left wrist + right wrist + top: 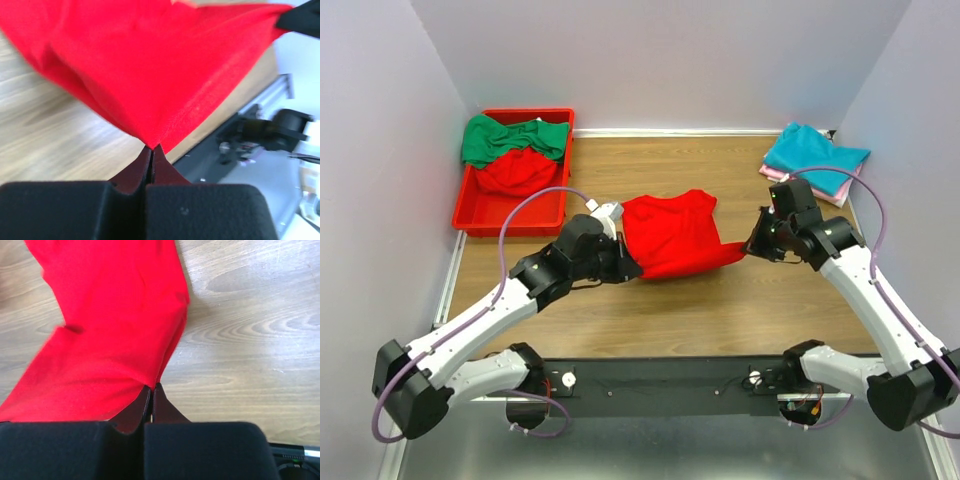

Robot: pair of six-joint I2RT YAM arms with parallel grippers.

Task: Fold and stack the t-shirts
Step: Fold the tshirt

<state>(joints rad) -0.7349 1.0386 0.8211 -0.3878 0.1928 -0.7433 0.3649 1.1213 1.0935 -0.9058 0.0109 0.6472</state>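
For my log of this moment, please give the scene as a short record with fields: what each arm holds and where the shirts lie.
held red t-shirt: stretched between both arms, over the table
left jaws: shut on its left end
right jaws: shut on its right end
red bin: far left; holds green t-shirt and second red t-shirt
far right pile: teal t-shirt on pink t-shirt

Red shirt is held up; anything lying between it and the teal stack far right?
Nothing visible. The red t-shirt is stretched between the left gripper and right gripper; only bare table lies between it and the teal and pink stack, though the right arm itself sits on that side.
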